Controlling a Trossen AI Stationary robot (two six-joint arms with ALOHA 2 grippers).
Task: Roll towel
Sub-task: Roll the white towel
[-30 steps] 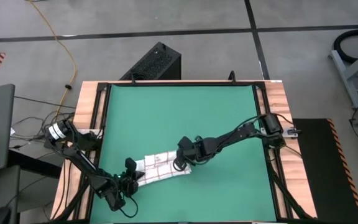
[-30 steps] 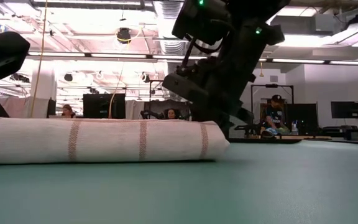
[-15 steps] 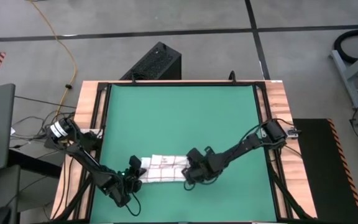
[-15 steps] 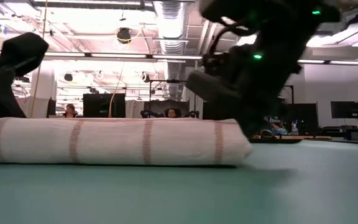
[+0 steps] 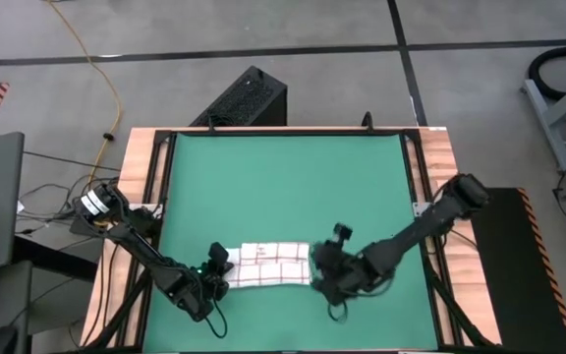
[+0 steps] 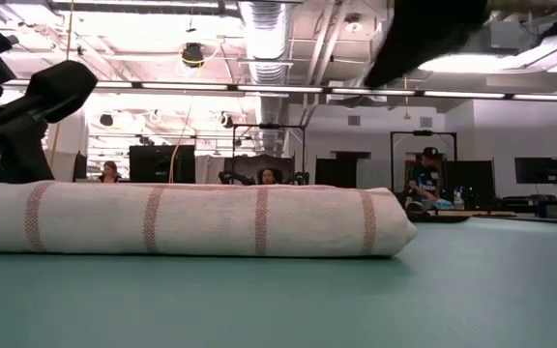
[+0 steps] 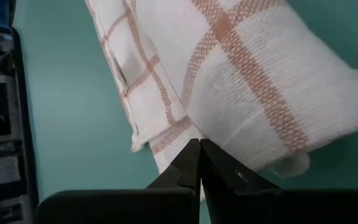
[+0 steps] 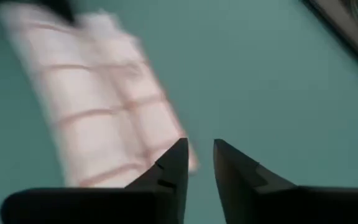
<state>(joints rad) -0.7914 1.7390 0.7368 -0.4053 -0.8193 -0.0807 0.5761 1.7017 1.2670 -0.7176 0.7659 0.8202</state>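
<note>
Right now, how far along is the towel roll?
Not done, by the look of it: the towel lies only partly rolled on the green mat, its end still loose and flat in the left wrist view. In hand: the left gripper is shut at the roll's left end; the right gripper is open, off the right end. Left: probably finishing the roll.

Bright, even ceiling-strip light, soft shadows; right wrist view's towel (image 8: 98, 99) smeared, probably motion blur.
</note>
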